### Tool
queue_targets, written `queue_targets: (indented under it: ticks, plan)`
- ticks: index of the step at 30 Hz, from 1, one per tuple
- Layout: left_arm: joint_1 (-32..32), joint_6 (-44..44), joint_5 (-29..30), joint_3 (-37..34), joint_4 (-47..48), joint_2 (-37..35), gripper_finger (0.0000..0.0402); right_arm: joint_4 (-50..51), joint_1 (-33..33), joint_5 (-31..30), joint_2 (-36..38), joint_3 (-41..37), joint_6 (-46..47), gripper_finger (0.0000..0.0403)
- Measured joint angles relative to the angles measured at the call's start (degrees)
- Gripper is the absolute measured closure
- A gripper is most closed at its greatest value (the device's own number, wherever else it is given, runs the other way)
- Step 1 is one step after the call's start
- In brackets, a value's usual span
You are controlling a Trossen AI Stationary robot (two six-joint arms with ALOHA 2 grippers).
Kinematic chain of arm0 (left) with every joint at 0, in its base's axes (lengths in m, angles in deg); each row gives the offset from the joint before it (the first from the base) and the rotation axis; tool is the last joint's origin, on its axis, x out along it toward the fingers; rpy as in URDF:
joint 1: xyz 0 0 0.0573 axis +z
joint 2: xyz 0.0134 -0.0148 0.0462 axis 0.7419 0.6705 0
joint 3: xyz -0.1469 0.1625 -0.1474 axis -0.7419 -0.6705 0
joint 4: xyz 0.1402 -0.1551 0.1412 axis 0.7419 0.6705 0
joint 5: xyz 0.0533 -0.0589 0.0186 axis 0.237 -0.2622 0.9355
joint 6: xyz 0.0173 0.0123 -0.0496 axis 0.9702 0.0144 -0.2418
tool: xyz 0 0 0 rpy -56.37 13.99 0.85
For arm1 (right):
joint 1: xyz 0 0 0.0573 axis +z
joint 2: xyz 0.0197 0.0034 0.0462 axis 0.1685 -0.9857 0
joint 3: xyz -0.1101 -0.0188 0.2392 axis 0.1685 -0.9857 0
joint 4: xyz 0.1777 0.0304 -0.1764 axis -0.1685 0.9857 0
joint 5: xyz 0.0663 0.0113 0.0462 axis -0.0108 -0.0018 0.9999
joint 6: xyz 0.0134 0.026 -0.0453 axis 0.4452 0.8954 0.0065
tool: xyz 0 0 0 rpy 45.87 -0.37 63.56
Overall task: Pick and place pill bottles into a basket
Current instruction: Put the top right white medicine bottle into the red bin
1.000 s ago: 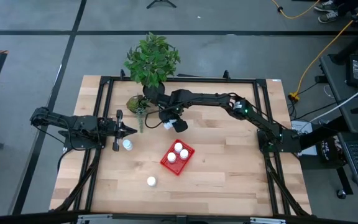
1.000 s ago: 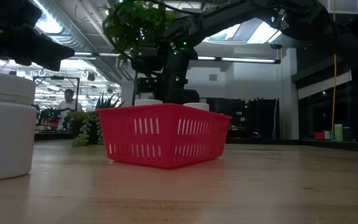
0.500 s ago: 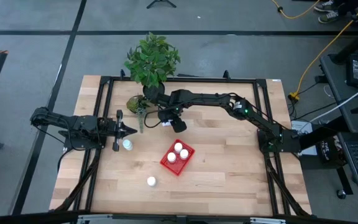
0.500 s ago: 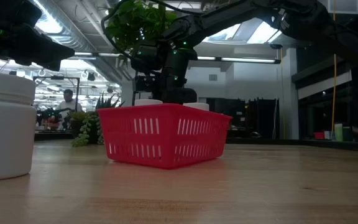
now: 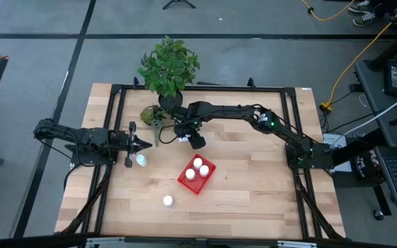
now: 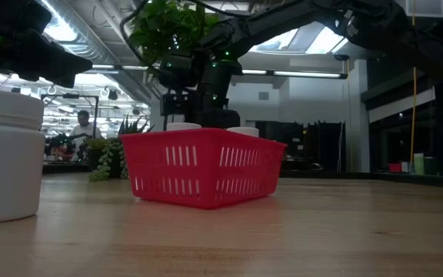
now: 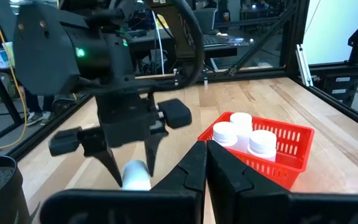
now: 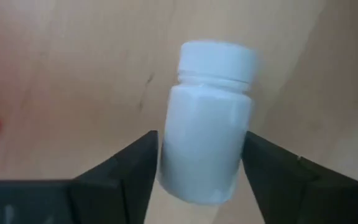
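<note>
- Nearest the low camera: one bottle (image 6: 4,154) standing upright on the table (image 6: 298,231), the same lone one near the front edge from above (image 5: 167,200), well apart from everything else
- Behind it, red basket (image 5: 196,175) near table centre, set at an angle to the edges; three bottles (image 5: 197,169) standing inside, white caps just topping the rim in low view (image 6: 183,125)
- Basket with its three caps also seen from left wrist (image 7: 260,144)
- Left gripper (image 5: 147,145) hovering left of the basket, jaws shut tight, holding nothing; fingers meeting at a point in its wrist view (image 7: 205,163)
- Another bottle (image 5: 141,160) upright on the wood just in front of the left gripper, not touched
- Farther back, right gripper (image 5: 183,136) reaching across from the right to just behind the basket, pointing down
- Right jaws part open with a bottle (image 8: 209,124) between the two fingers (image 8: 129,171), both close against its sides; whether the grip is closed on it in firm contact cannot be told
- Same bottle visible from left wrist under the right gripper (image 7: 136,175), low near the table; whether lifted or resting cannot be told
- Small succulent (image 5: 151,114) and tall leafy plant (image 5: 168,65) at the back edge, behind the right gripper
- Person (image 6: 84,123) far off in the room beyond the table
</note>
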Motion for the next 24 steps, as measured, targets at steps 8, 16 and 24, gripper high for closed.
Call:
queue_targets:
  ticks: [8,16,24]
  plan:
    - [0.00,0.00,0.01,0.00,-0.02,0.00,0.0397,0.34,0.02,0.10,-2.29,0.12,-0.47,0.0137]
    - [-0.01,0.00,-0.01,0.00,0.00,0.00,0.0398,-1.73,0.13,-0.04,-2.73,1.86,1.09,0.0240]
    - [-0.01,0.00,0.01,0.00,-0.02,0.00,0.0395,-0.52,1.44,-4.65,-2.21,1.95,2.56,0.0240]
